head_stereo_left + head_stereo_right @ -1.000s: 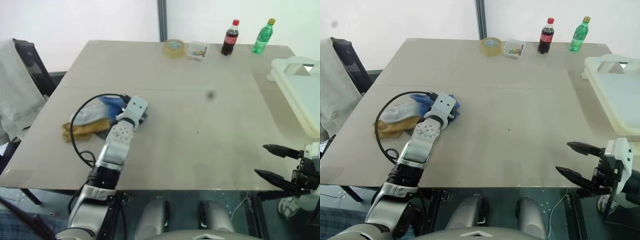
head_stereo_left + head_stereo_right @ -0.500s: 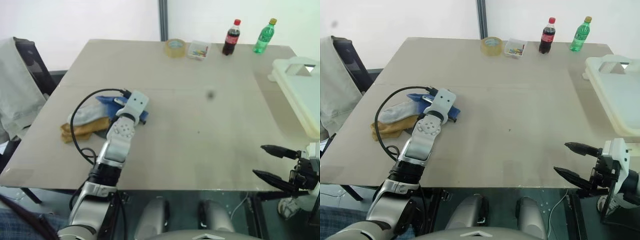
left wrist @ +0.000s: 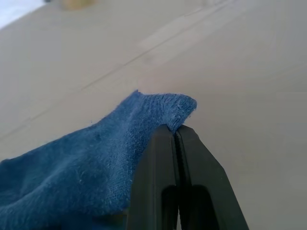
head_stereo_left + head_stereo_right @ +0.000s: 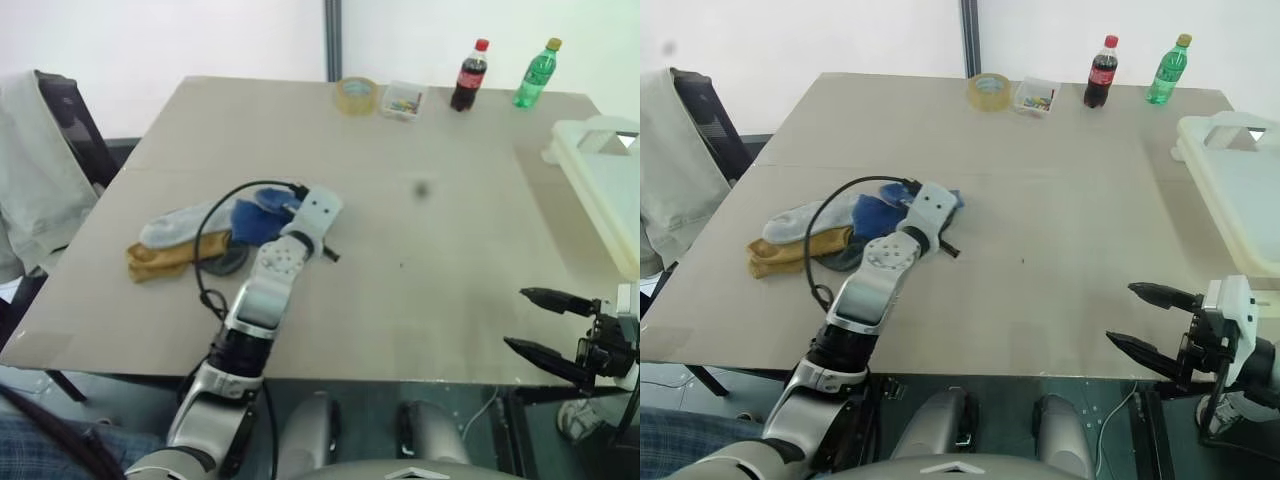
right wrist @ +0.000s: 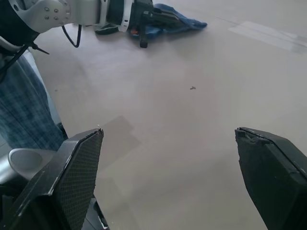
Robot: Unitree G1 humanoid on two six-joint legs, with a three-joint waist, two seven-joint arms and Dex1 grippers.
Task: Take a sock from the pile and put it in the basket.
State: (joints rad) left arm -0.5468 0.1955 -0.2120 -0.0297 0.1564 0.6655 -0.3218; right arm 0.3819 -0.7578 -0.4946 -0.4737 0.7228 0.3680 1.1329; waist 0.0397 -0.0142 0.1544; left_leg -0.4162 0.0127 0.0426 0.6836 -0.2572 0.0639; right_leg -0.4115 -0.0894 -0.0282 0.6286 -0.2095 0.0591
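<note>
The pile [image 4: 185,240] lies on the left half of the table: a light grey sock [image 4: 172,226], a mustard one [image 4: 160,260] and a dark grey-green one [image 4: 226,263]. A royal blue sock [image 4: 256,216] stretches from the pile toward the table's middle. My left gripper [image 3: 176,130] is shut on the blue sock's edge [image 3: 165,108], low over the tabletop. The off-white basket [image 4: 600,175] stands at the table's right edge. Far from the pile, my right gripper [image 4: 548,325] hangs open and empty off the table's near right edge.
A tape roll [image 4: 356,95], a small clear box [image 4: 404,101], a cola bottle [image 4: 470,75] and a green bottle [image 4: 532,73] line the far edge. A chair draped with pale cloth [image 4: 40,165] stands left of the table. A black cable [image 4: 215,255] loops over the pile.
My left gripper closed on the blue sock and swung right, toward the table's middle, pulling the sock out of the pile. The right arm stayed put.
</note>
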